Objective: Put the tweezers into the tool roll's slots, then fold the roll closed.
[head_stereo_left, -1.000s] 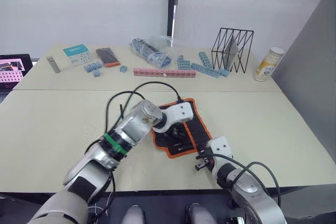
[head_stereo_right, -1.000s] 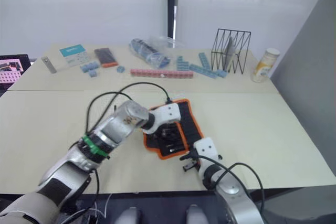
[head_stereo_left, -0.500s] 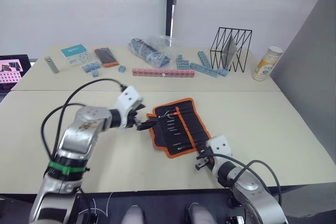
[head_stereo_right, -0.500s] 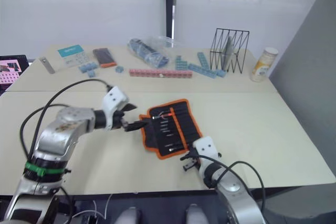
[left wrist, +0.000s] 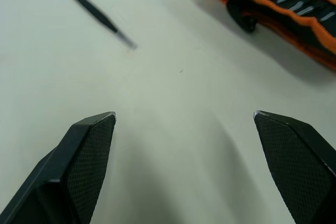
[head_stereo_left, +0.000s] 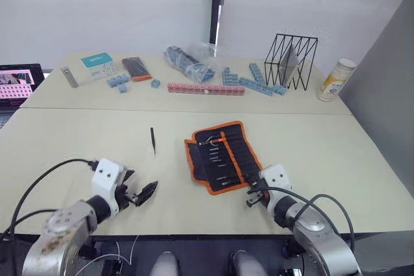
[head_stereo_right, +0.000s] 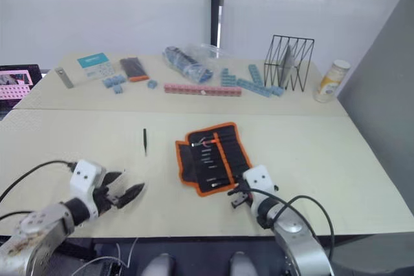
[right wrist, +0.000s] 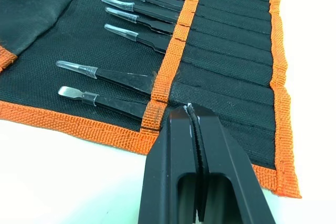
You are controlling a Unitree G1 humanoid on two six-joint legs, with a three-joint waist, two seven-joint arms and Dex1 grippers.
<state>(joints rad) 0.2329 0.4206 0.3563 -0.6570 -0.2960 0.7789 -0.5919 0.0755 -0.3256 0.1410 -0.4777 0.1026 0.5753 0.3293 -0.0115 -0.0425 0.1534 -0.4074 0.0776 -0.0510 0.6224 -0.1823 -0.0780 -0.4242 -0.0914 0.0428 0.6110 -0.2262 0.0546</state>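
Retreat marks this moment: the left end effector [head_stereo_left: 143,193], which a second ago was working over the tool roll [head_stereo_left: 223,156], now sits pulled back low over the near edge of the bench [head_stereo_left: 336,153], its black fingers spread wide and grasping nothing. That leaves the roll uncovered and still lying flat and unfolded, off to that end effector's right and farther out.

One loose tweezer [head_stereo_left: 153,140] lies alone on the bench ahead of the left end effector, well apart from the roll. By my reading, that piece remains to be slotted before any folding can start.

The right end effector [right wrist: 193,124] is clenched with nothing between its fingers, its tips resting at the roll's near orange edge, just over the slots [right wrist: 231,72].

Inside the roll, several slim tools sit with their handles tucked under the orange band and their silvery tips [right wrist: 113,2] pointing out, side by side. How many are tweezers I cannot tell exactly.
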